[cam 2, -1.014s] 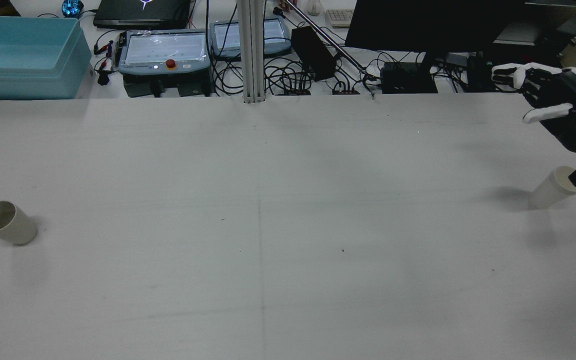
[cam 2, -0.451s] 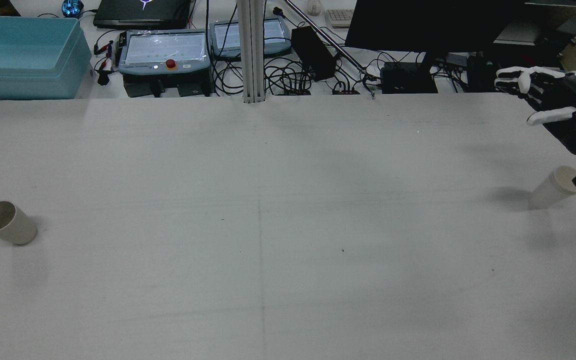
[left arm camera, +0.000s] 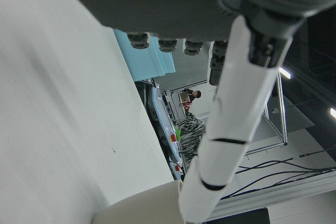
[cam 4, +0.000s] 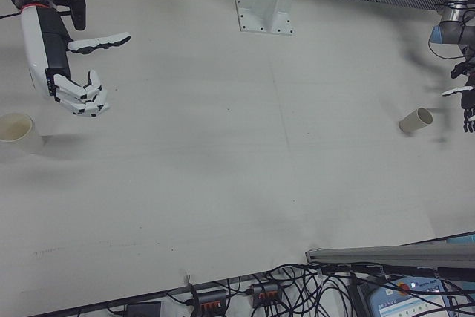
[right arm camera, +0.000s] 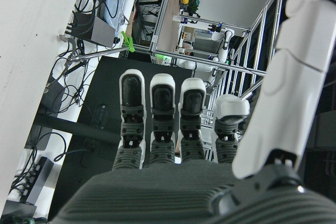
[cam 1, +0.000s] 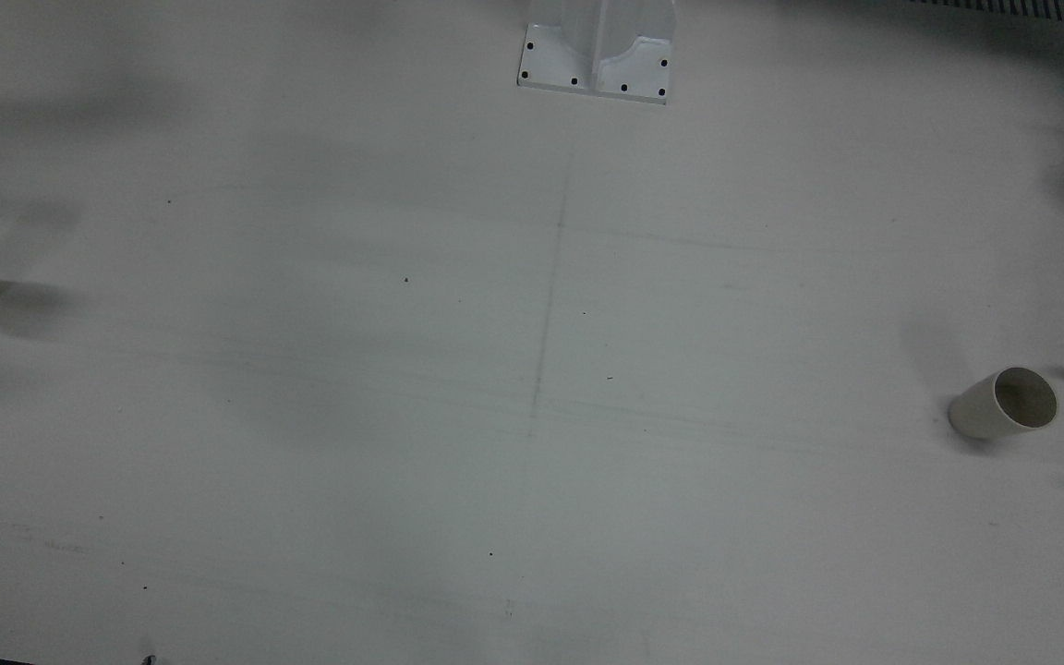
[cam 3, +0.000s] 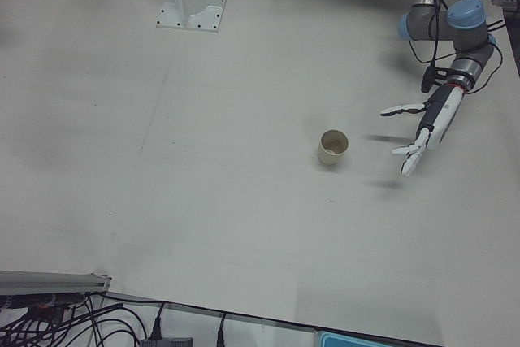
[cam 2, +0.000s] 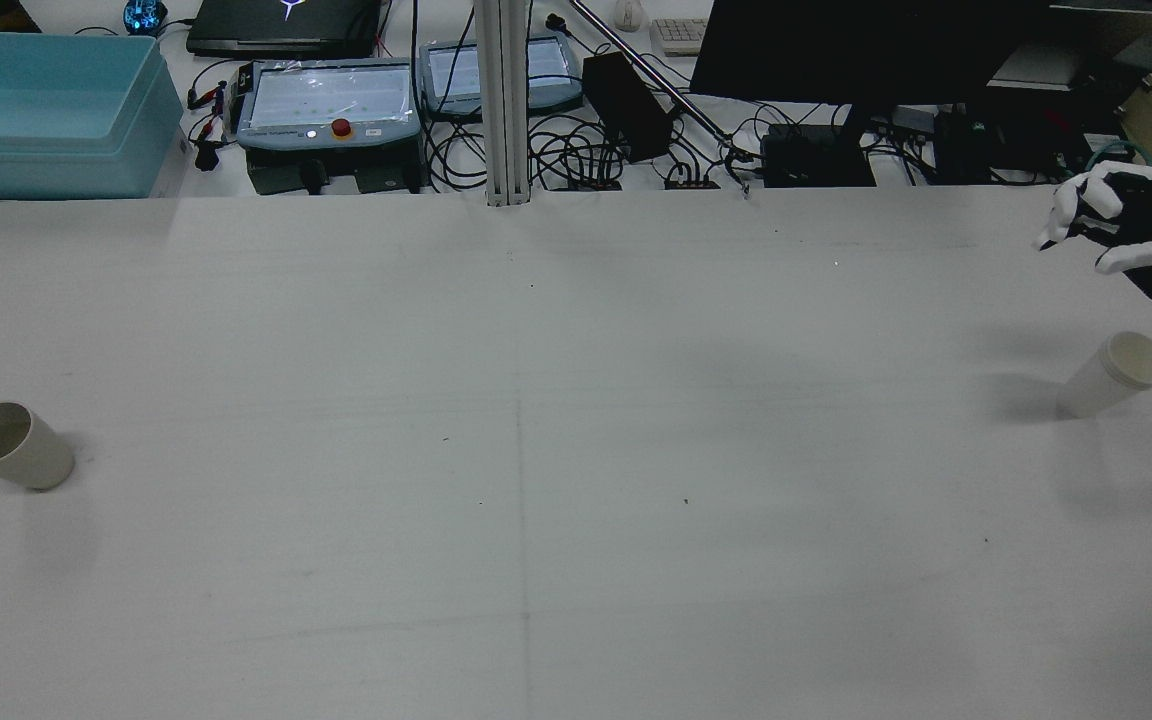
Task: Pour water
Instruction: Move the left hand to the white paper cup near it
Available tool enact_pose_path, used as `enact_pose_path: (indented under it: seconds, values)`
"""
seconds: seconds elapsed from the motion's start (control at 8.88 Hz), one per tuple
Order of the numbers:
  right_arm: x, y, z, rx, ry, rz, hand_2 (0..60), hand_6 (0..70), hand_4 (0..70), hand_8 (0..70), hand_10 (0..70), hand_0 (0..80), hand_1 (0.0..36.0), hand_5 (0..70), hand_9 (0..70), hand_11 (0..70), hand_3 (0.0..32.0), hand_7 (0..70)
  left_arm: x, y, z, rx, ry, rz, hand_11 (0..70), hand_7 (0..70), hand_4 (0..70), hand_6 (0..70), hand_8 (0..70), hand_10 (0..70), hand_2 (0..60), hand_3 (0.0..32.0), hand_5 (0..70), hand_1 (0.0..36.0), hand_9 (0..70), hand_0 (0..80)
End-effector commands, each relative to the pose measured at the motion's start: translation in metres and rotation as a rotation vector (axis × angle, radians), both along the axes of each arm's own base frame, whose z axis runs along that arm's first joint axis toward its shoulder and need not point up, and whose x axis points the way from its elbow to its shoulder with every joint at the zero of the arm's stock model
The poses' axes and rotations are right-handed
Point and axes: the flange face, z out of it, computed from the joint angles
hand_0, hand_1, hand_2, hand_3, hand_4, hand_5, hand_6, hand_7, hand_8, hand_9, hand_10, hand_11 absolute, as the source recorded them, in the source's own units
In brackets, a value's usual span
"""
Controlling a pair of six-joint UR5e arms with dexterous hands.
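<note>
Two pale paper cups stand upright on the white table. The left cup (cam 2: 14, 445) (cam 3: 333, 146) (cam 1: 1003, 404) is empty and stands near the table's left side. My left hand (cam 3: 418, 132) (cam 4: 467, 105) hovers open just beside it, not touching; the cup's rim (left arm camera: 147, 208) shows below a finger (left arm camera: 231, 119). The right cup (cam 2: 1116, 372) (cam 4: 16, 130) stands at the right edge. My right hand (cam 2: 1116, 225) (cam 4: 74, 72) hangs open above and beyond it, fingers (right arm camera: 178, 108) half curled and holding nothing.
A blue bin (cam 2: 46, 110), two teach pendants (cam 2: 326, 100), cables and a dark monitor (cam 2: 866, 50) line the far side beyond the table. The arm pedestal (cam 1: 597, 55) is bolted at the middle of the table's near side.
My right hand has drawn back toward the right edge and curled its fingers slightly, uncovering the right cup's rim. Both cups stay put.
</note>
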Motion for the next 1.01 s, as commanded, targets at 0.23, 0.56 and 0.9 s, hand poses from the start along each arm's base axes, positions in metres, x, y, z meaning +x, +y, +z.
enact_pose_path:
  seconds: [0.23,0.56,0.9]
  values:
    - [0.015,0.017,0.007,-0.019,0.01,0.018,2.0,56.1,29.8,70.0,70.0,55.5,7.6,70.0,70.0,70.0,0.0,70.0,0.044,-0.018,-0.008,-0.012,-0.057,0.063,7.4,8.2,10.7,2.7,3.2,2.5,10.8,0.0,31.9,32.8,2.1,80.0]
    - [0.033,0.021,0.007,-0.021,0.009,0.053,1.4,62.4,32.8,70.0,70.0,55.0,5.8,70.0,70.0,70.0,0.0,70.0,0.091,-0.051,-0.033,-0.012,-0.056,0.105,5.4,7.6,10.6,2.6,2.3,1.4,5.6,0.0,29.6,28.3,1.2,77.5]
    - [0.04,0.024,0.01,-0.026,0.01,0.063,1.1,62.4,33.5,70.0,70.0,55.4,6.1,70.0,70.0,70.0,0.0,70.0,0.11,-0.051,-0.042,-0.005,-0.049,0.136,5.6,8.0,10.6,2.7,2.3,1.4,6.6,0.0,31.2,29.8,1.5,80.0]
